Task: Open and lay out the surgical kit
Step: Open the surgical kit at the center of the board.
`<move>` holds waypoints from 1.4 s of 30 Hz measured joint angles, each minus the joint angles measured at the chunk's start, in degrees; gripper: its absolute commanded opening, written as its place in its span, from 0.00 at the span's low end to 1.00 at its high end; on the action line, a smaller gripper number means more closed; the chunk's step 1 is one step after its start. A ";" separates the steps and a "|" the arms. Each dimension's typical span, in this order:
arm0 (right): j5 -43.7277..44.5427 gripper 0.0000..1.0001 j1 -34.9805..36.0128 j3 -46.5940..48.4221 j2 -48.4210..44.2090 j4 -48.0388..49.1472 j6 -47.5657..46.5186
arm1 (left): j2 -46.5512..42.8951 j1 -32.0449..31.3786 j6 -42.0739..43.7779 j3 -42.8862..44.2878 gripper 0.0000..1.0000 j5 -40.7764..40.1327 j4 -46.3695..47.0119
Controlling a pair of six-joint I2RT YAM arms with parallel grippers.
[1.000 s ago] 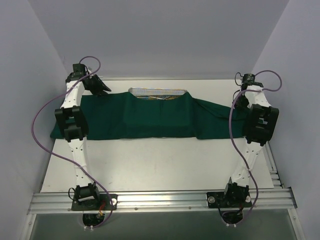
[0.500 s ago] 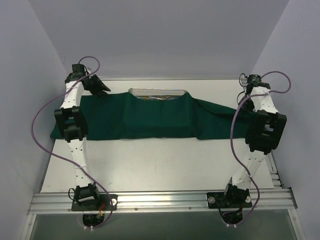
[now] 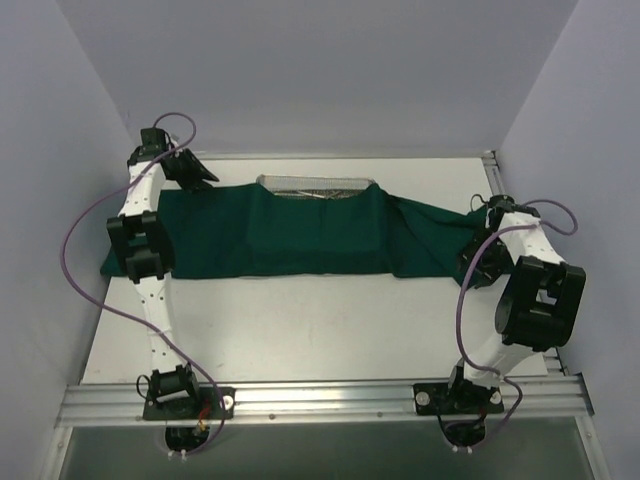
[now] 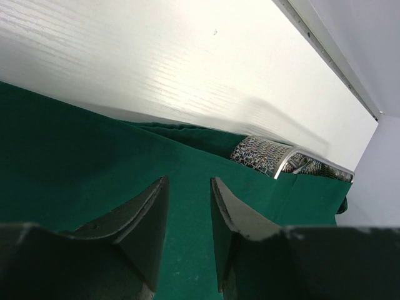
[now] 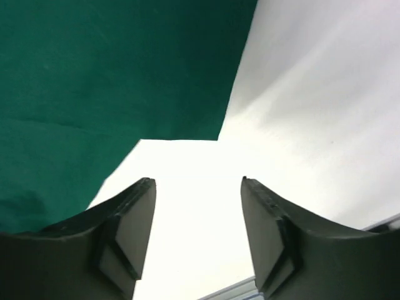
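Note:
The dark green drape (image 3: 290,235) lies spread in a long band across the far half of the table. The silver wire-mesh tray (image 3: 315,183) peeks out at its far edge and shows in the left wrist view (image 4: 262,155). I cannot make out any instruments. My left gripper (image 3: 200,172) hovers over the drape's far left corner, its jaws a little apart with nothing between them (image 4: 189,187); the drape (image 4: 75,162) lies below. My right gripper (image 3: 474,268) is open and empty (image 5: 197,181) over bare table beside the drape's right end (image 5: 94,75).
Bare white table (image 3: 320,325) lies in front of the drape. An aluminium rail (image 3: 320,400) carries the arm bases at the near edge. A metal strip (image 3: 497,175) runs along the table's right side. Grey walls enclose left, back and right.
My right arm has swung back toward the near right, bringing its gripper a little nearer by the drape's right end. The left arm has barely moved.

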 measured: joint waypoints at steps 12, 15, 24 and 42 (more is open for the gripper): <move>2.03 0.53 -4.22 36.63 19.78 4.76 -3.10 | 0.48 0.00 -0.02 -0.28 0.41 0.17 0.17; 3.37 0.57 -4.48 44.13 26.10 6.03 -3.61 | 0.48 -0.02 -0.02 -0.90 0.41 0.17 0.31; 6.71 0.54 -1.64 51.15 37.64 8.22 -6.95 | 0.48 -0.02 -0.81 -4.87 0.41 0.46 1.92; 8.81 0.00 -1.60 48.94 40.72 15.61 -9.07 | 0.46 -0.11 -0.96 -5.86 0.41 1.25 3.32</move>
